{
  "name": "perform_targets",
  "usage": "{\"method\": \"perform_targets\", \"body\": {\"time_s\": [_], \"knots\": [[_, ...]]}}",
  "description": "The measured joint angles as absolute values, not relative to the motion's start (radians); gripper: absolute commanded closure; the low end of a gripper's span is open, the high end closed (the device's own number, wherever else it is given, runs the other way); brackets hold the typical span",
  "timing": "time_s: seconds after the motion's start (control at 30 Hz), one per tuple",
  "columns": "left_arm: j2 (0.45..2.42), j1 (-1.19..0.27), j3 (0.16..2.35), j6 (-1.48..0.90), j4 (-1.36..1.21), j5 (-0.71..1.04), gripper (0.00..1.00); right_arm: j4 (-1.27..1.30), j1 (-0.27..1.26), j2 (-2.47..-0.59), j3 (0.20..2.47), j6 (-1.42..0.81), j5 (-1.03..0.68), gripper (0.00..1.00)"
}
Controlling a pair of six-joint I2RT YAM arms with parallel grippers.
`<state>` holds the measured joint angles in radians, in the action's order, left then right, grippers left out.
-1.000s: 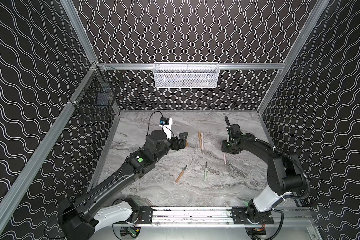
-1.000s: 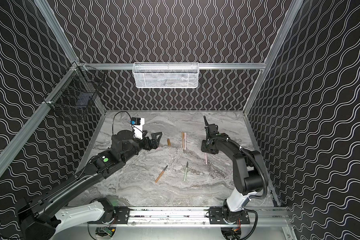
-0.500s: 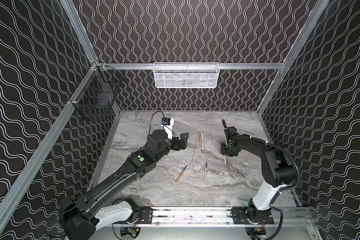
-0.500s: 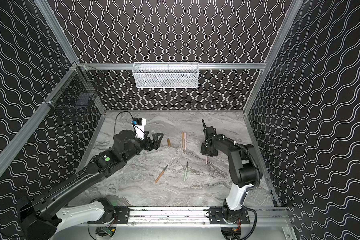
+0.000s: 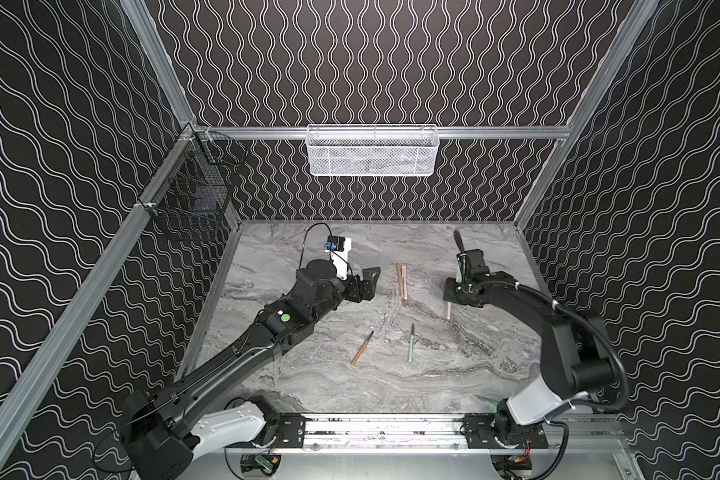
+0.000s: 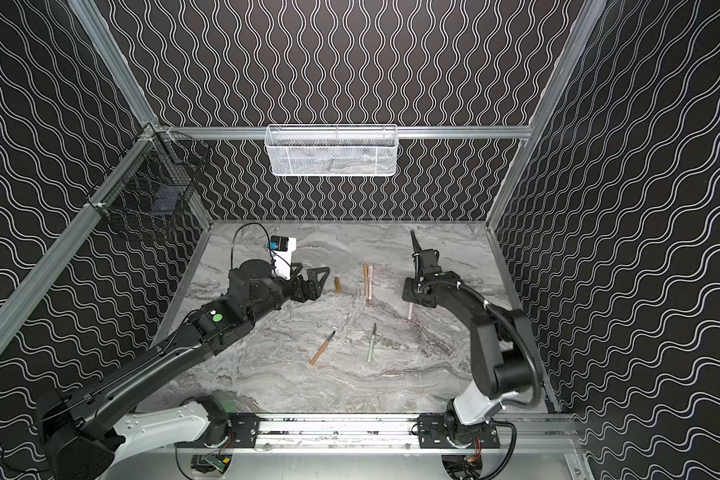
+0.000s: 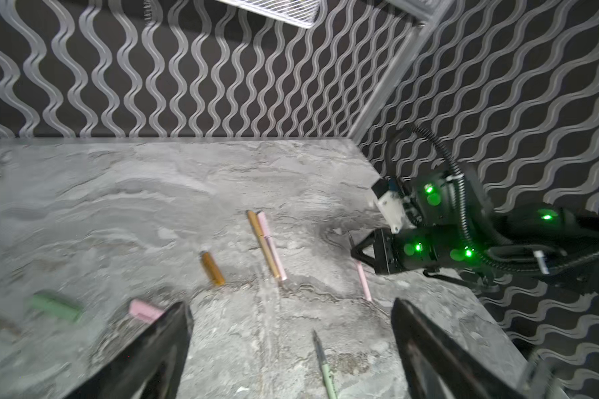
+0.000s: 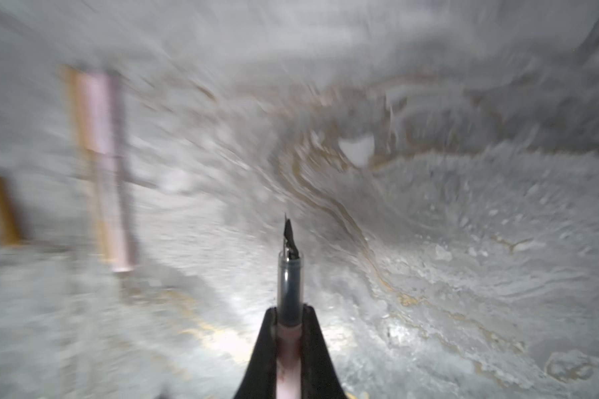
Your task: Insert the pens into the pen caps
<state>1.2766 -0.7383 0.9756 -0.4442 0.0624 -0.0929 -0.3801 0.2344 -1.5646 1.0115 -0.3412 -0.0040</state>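
Note:
My right gripper (image 8: pixel 288 312) is shut on a pink pen (image 8: pixel 287 349); the pen's dark tip (image 8: pixel 289 269) sticks out past the fingertips. In both top views that pen (image 5: pixel 448 311) (image 6: pixel 410 311) slants down from the right gripper (image 5: pixel 450 296) toward the table. My left gripper (image 7: pixel 291 305) (image 5: pixel 371 281) is open and holds nothing. A pale green pen (image 7: pixel 324 366) (image 5: pixel 410 343) and a tan-orange pen (image 5: pixel 361 348) lie loose mid-table. Tan-orange (image 7: pixel 212 267), pink (image 7: pixel 145 310) and green (image 7: pixel 54 305) pen caps lie near the left gripper.
A tan-orange and a pink pen (image 5: pixel 400 280) (image 7: pixel 267 245) lie side by side between the grippers, apparently capped. A white mesh basket (image 5: pixel 371 149) hangs on the back wall, a black wire basket (image 5: pixel 192 199) on the left wall. Patterned walls enclose the marbled table (image 5: pixel 433 374).
The right gripper's jaws have closed onto the pink pen, and the right arm has shifted a little. The left gripper stays open in about the same place.

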Motion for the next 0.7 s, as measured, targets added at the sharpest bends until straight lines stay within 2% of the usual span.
{"method": "perform_targets", "body": {"time_s": [0.2, 0.37, 0.47, 0.7], "knots": [[1.303, -0.738, 0.949, -0.414, -0.028, 0.068, 0.11, -0.234, 0.295, -1.333, 0.975, -0.351, -0.100, 0.98], [1.333, -0.738, 0.928, -0.386, -0.133, 0.261, 0.18, -0.107, 0.384, -1.181, 0.962, -0.364, -0.157, 0.99], [1.360, -0.738, 0.927, -0.385, -0.188, 0.370, 0.23, -0.043, 0.456, -1.121, 0.952, -0.375, -0.175, 0.99], [1.427, -0.738, 0.928, -0.390, -0.278, 0.554, 0.28, 0.061, 0.564, -1.045, 0.919, -0.411, -0.202, 0.99]]}}
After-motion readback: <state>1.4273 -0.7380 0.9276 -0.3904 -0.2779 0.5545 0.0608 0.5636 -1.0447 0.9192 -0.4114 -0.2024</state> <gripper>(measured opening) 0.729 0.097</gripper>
